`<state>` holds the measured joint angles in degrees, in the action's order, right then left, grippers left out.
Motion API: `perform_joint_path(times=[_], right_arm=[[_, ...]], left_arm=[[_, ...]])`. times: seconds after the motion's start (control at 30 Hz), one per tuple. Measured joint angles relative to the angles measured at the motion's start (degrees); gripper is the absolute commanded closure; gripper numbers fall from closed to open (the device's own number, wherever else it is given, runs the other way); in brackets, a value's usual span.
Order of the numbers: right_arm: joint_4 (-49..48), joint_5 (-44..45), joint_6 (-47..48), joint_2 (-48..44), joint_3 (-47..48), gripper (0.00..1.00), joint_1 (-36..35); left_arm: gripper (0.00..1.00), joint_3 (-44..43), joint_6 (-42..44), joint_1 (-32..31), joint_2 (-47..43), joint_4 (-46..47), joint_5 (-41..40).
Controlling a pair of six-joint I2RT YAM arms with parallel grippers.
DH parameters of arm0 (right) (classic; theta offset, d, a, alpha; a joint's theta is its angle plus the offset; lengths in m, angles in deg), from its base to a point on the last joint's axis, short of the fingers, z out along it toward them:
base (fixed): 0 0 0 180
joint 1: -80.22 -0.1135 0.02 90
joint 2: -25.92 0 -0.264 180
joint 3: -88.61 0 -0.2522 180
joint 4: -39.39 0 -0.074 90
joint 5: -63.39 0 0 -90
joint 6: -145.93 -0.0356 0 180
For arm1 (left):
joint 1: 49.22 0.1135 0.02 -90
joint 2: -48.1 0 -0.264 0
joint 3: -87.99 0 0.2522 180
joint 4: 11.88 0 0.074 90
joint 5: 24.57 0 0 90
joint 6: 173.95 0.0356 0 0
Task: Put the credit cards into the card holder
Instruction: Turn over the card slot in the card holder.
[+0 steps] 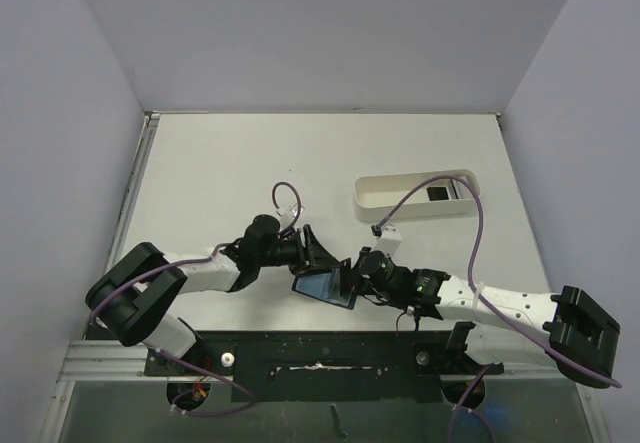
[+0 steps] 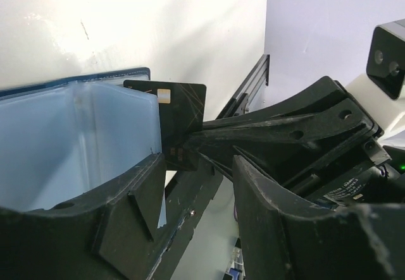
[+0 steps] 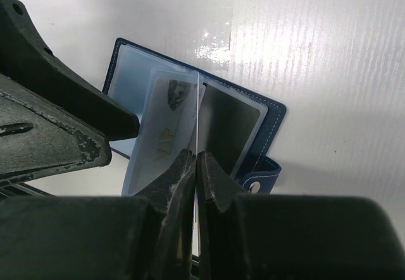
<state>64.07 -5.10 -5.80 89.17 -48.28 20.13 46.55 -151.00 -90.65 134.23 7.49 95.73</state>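
1. Firstly, from above: the card holder (image 1: 325,286) lies open on the worktop (image 1: 230,173) near the arm bases, between my left end effector (image 1: 318,248) and my right end effector (image 1: 352,271). Another dark card (image 1: 437,193) waits in the white tray (image 1: 400,185), well apart. Both end effectors crowd one small spot, so they may knock each other.
2. Left wrist view: my left end effector (image 2: 197,185) stands about half open and grips nothing. One finger seems to lean on the holder's pale inner leaf. If it slips off, the leaf may fold back and cover the slot. The credit card (image 2: 181,119) hangs tilted at the leaf's edge.
3. Right wrist view: my right end effector (image 3: 197,163) is closed tight on that card, seen here edge-on. A pocket just beside it already holds a dark card. Mine may catch on a slot lip, bend, or twist in the pinch.
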Motion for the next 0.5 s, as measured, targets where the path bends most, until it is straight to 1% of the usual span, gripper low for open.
perform_joint_path(times=[0.17,0.23,0.33,0.43,0.5], right_arm=[[-0.2,0.2,-0.2,-0.4,-1.3,1.0,0.0],[-0.4,0.3,-0.2,-0.4,-1.6,1.0,0.0],[-1.2,0.3,-0.3,-0.4,-2.1,1.0,0.0],[-1.4,0.3,-0.3,-0.4,-2.2,1.0,0.0],[-1.5,0.4,-0.3,-0.4,-2.2,1.0,0.0]], left_arm=[[0.57,-0.7,0.2,-0.9,0.4,-0.1,-0.1],[0.62,-1.0,0.5,-1.2,0.4,-0.6,-0.4],[0.66,-1.6,1.3,-1.6,0.4,-1.4,-0.9],[0.73,-1.6,2.1,-1.7,0.4,-2.2,-1.7],[0.75,-1.8,3.1,-1.8,0.5,-3.4,-2.3]])
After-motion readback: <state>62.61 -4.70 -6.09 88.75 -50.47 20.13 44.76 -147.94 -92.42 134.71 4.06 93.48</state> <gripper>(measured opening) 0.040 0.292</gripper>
